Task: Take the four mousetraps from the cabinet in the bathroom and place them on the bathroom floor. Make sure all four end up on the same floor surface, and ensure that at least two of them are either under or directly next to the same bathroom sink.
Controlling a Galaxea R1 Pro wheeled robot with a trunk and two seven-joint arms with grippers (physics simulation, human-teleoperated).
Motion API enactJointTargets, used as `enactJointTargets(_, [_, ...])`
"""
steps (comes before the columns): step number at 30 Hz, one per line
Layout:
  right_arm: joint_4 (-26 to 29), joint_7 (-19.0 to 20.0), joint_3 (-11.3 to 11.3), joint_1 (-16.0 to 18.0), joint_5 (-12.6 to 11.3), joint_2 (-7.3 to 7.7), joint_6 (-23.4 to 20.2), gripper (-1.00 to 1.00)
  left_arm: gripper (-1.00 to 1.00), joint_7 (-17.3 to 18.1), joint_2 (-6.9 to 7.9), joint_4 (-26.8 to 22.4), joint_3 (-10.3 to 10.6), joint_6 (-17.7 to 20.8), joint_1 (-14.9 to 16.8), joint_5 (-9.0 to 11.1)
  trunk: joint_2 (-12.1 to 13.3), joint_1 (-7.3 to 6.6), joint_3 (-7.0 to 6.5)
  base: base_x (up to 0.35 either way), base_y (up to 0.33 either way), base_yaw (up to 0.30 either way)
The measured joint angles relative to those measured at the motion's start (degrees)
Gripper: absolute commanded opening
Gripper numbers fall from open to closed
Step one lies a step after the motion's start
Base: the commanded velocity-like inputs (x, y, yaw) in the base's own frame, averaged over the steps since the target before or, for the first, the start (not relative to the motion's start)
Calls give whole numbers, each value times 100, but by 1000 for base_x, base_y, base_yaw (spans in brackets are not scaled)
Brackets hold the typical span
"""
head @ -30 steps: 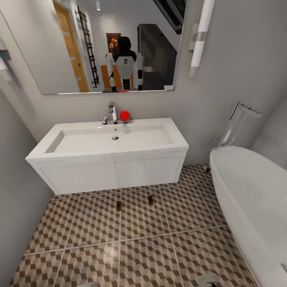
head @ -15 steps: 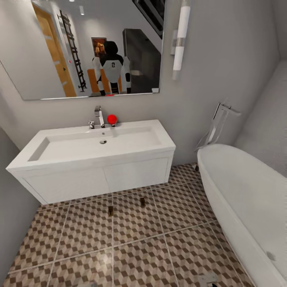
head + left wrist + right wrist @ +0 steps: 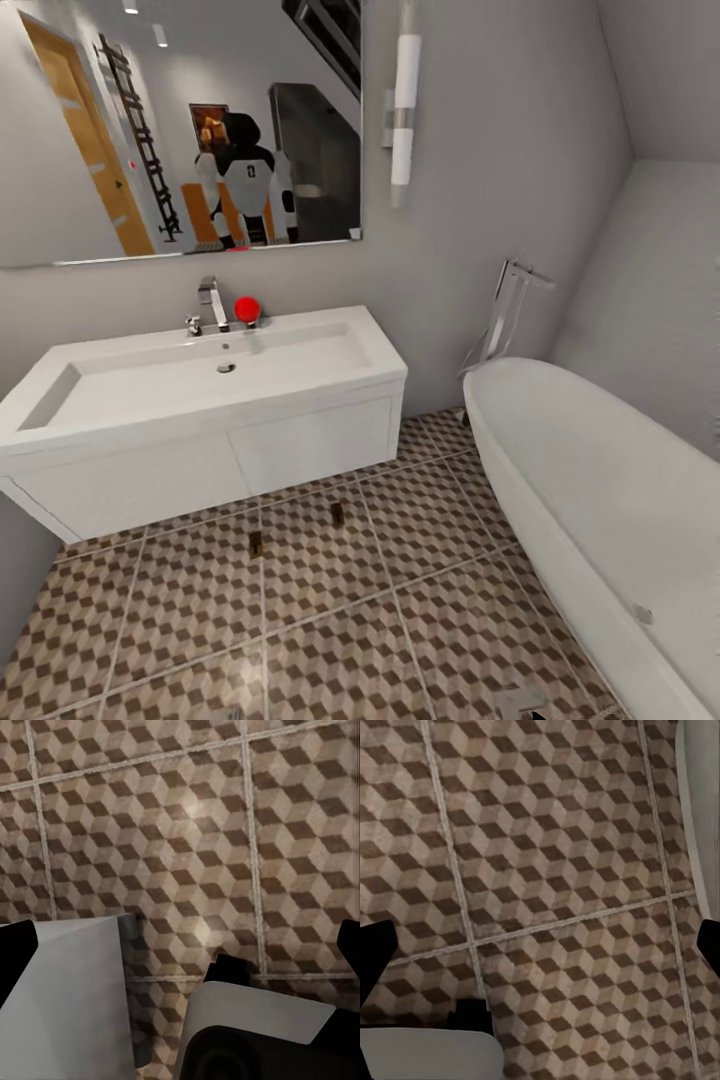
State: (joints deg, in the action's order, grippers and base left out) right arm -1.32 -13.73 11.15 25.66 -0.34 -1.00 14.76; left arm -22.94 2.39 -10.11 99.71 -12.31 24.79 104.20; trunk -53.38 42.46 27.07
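— Where were the mousetraps at that moment?

— I saw two of them on the bathroom floor (image 3: pixel 330 620), the cube-patterned tiles. One mousetrap (image 3: pixel 255 544) lay just in front of the white vanity under the sink (image 3: pixel 190 375); the other mousetrap (image 3: pixel 337 514) lay near it, toward the bathtub (image 3: pixel 590 490). Both sat close to the vanity's front edge, apart from each other and flat on the tiles.

— And your hands?

— My left hand (image 3: pixel 180 945) pointed down at the tiles; its dark fingertips (image 3: pixel 15 945) stood at opposite edges of my left wrist camera, spread wide with nothing between them. My right hand (image 3: pixel 540 945) was the same: fingertips (image 3: pixel 375 952) far apart, bare tiles in the gap, and a white strip of the bathtub at one edge.

— Anything else around?

— The chrome faucet (image 3: pixel 212 302) stood at the back of the basin with a red ball (image 3: pixel 247 308) just beside it. The mirror (image 3: pixel 180 130) above showed my own white trunk.
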Motion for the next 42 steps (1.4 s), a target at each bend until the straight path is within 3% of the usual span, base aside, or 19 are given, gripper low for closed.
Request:
enactJointTargets(12, [0, -5, 2, 0, 11, -14, 0, 100, 100, 0, 5, 4, -3, 0, 0, -1, 0, 0, -50, 0, 0, -106])
enactJointTargets(42, [-2, 2, -6, 0, -32, -32, -2, 100, 100, -8, -24, -28, -4, 8, 0, 9, 0, 0, -232, 0, 0, -225])
